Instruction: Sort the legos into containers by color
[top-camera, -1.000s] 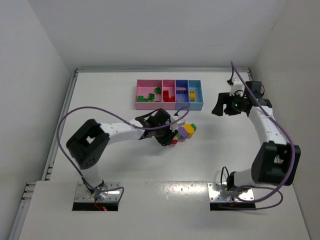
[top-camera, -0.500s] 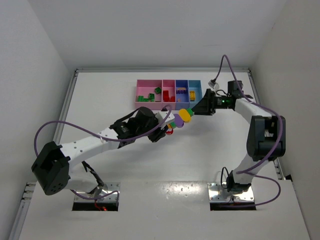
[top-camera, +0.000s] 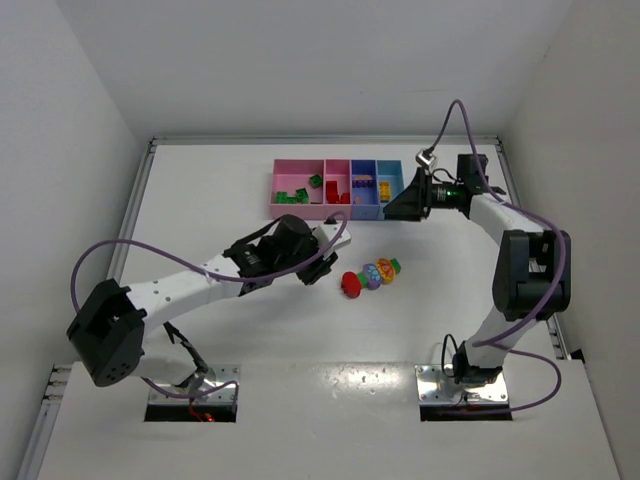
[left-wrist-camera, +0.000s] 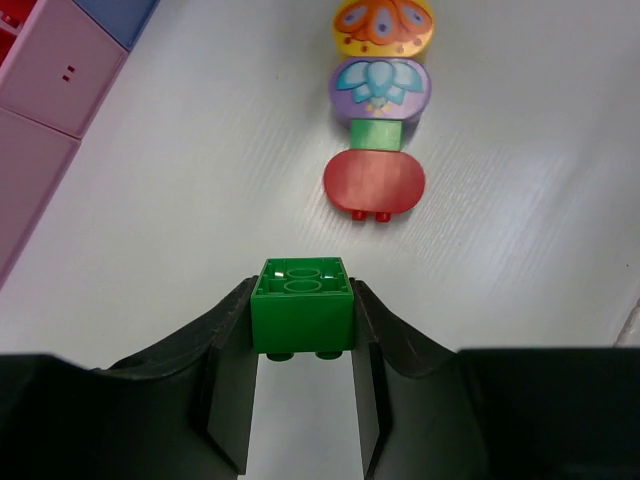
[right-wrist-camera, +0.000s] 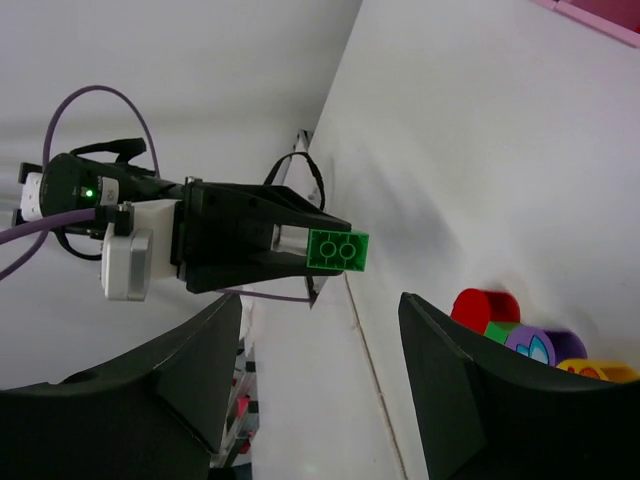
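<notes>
From above, we see the striped stack (top-camera: 368, 277) lying on the table (top-camera: 200, 200). The containers (top-camera: 300, 212) sit beyond it. The left gripper (top-camera: 322, 266) is just left of the stack, and the right gripper (top-camera: 396, 206) is beyond it, at the light blue bin.

At the left wrist, our jaws pinch a green brick (left-wrist-camera: 302, 318) short of the stack's red end, not touching it.

At the right wrist, the fingers (right-wrist-camera: 200, 370) are spread wide and hold nothing. The stack lies low to their right.
</notes>
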